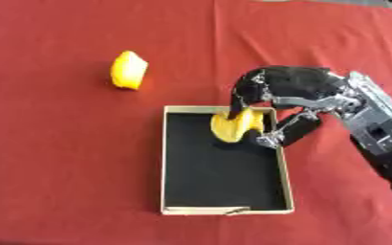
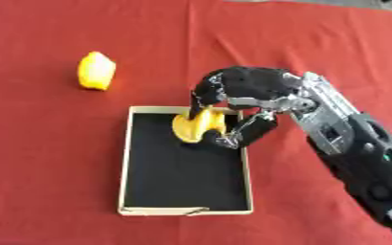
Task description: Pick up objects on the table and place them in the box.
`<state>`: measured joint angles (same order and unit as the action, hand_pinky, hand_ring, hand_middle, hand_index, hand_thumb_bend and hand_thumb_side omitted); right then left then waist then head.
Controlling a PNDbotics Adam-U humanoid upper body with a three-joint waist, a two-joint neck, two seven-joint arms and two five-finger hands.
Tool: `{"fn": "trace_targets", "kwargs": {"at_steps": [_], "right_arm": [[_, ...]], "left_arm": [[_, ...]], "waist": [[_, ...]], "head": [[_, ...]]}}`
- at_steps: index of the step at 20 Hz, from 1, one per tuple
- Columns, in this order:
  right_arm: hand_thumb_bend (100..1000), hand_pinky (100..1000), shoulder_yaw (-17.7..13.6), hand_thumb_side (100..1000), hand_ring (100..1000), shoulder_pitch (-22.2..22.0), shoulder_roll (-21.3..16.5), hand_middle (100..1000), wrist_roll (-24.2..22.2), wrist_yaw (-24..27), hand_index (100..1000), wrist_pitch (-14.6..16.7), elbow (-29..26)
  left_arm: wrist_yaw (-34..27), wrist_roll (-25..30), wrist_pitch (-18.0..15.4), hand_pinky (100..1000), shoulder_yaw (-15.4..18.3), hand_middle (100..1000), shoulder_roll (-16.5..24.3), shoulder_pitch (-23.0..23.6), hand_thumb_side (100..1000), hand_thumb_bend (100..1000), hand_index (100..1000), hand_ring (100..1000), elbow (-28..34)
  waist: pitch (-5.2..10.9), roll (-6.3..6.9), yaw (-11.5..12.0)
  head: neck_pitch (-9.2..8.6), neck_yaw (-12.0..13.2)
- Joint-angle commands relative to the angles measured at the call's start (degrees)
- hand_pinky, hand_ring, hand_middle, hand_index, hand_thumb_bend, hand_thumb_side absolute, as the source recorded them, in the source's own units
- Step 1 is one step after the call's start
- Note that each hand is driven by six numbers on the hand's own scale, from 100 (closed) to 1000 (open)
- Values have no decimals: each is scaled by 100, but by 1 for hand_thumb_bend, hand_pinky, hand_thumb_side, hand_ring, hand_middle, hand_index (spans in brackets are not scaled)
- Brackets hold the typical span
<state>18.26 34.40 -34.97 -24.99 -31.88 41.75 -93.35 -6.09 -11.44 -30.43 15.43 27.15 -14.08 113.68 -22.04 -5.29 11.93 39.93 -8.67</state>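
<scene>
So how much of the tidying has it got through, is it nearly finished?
About halfway, by the look of it. Nothing lies loose in the shallow black-lined box with pale rim yet. The right hand has its fingers curled round one yellow lumpy object, held over the box's far right corner, not yet let go. A second yellow wedge-shaped object sits on the red tablecloth, left of the box, untouched. The left hand is out of view.

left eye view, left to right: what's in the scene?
Loose yellow object on the red cloth → box → yellow object held over the box's far right corner → right hand. Left hand not in view.
</scene>
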Motion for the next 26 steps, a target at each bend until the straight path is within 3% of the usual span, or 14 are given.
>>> {"fn": "trace_targets", "kwargs": {"at_steps": [1, 4, 5, 6, 7, 11, 14, 15, 16, 21, 23, 26], "right_arm": [[100, 907, 45, 324, 963, -2, -101, 808, -1030, -276, 911, 1022, -254], [100, 949, 81, 269, 1000, -91, -152, 864, -1073, -319, 941, 1022, -509], [100, 956, 68, 357, 1000, -118, -176, 876, -1062, -286, 949, 1022, -612], [100, 973, 50, 511, 1000, -141, -200, 896, -1028, -234, 961, 1022, -721], [100, 983, 25, 555, 1000, -162, -231, 903, -986, -168, 968, 1022, -837], [100, 969, -113, 460, 1000, -232, -351, 886, -706, 154, 967, 1022, -1349], [100, 935, -410, 240, 1000, -281, -458, 878, -448, 416, 963, 1022, -1654], [100, 935, -529, 240, 1000, -301, -501, 878, -360, 504, 963, 1022, -1727], [100, 921, -647, 104, 1000, -327, -544, 876, -268, 596, 961, 1022, -1772], [100, 910, -1338, 100, 984, -599, -543, 848, 174, 985, 939, 804, -1832], [100, 914, -1824, 100, 978, -793, -741, 828, 761, 1768, 911, 463, -1901], [100, 916, -2395, 143, 961, -1122, -958, 809, 1123, 2816, 884, -19, -2078]], "left_arm": [[7, 27, 23, 872, 75, 850, 88, -6, 650, 100, 899, 801, 91], [9, 35, 43, 872, 85, 851, 78, 0, 650, 100, 899, 801, 91], [11, 37, 46, 872, 88, 851, 78, 3, 650, 100, 899, 801, 91], [13, 40, 51, 873, 90, 851, 76, 9, 650, 100, 899, 801, 91], [15, 43, 56, 873, 91, 851, 76, 14, 650, 100, 900, 801, 91], [19, 56, 73, 872, 86, 852, 95, 23, 650, 100, 900, 802, 91], [19, 62, 77, 872, 80, 851, 120, 29, 650, 100, 900, 801, 91], [16, 64, 79, 872, 75, 851, 127, 27, 650, 100, 900, 801, 91], [13, 67, 80, 872, 68, 851, 140, 22, 649, 100, 900, 802, 91], [35, 83, 106, 870, 6, 849, 341, -74, 647, 100, 900, 803, 91], [117, 79, 183, 870, -35, 847, 548, -156, 647, 100, 900, 805, 91], [334, 47, 453, 866, -95, 843, 1053, -222, 598, 100, 895, 806, 91]], "waist": [[105, 30, 4], [107, 27, 0], [107, 26, -3], [109, 25, -7], [112, 25, -13], [133, 31, -47], [154, 43, -87], [159, 47, -98], [163, 54, -116], [170, 96, -206], [162, 102, -215], [142, 125, -256]], "head": [[-3, 6], [8, 14], [11, 18], [17, 24], [20, 30], [29, 58], [25, 101], [22, 116], [17, 146], [-68, 329], [-117, 371], [-154, 418]]}}
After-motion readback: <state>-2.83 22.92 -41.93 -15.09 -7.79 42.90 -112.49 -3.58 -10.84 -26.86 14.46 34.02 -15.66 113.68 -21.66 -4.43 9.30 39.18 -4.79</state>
